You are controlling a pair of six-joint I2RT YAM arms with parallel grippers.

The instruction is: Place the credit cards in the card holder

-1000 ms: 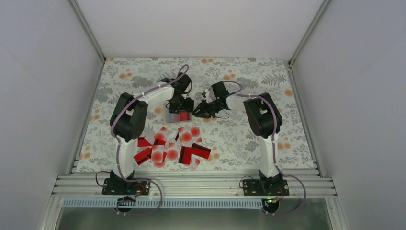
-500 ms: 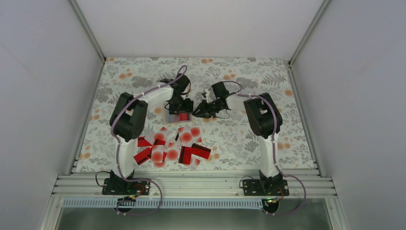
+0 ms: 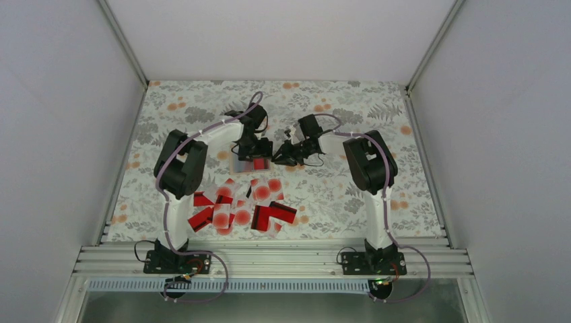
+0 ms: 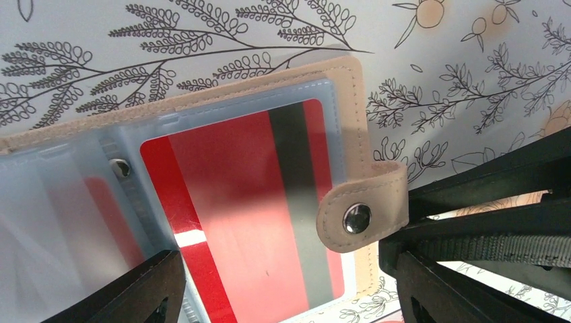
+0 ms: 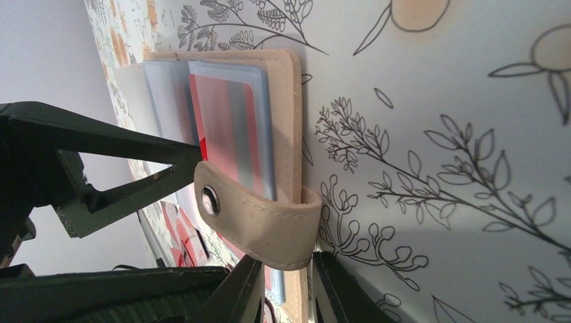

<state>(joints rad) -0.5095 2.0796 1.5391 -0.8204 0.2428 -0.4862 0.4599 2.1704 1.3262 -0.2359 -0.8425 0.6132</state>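
The card holder [image 4: 350, 101] lies open around the middle of the floral table [image 3: 350, 195], with a red card [image 4: 236, 202] bearing a black stripe in its clear sleeve. The left gripper [image 4: 286, 289] hangs over it, fingers spread wide and gripping nothing. The right gripper [image 5: 286, 293], fingers nearly together, pinches the card holder at its snap strap [image 5: 256, 215]. Loose credit cards [image 3: 242, 210] lie scattered toward the near edge.

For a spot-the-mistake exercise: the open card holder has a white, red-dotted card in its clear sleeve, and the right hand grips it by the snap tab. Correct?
Not quite. The card in the card holder's clear sleeve is red with a black stripe, as the left wrist view shows. The right hand does grip it by the snap tab.
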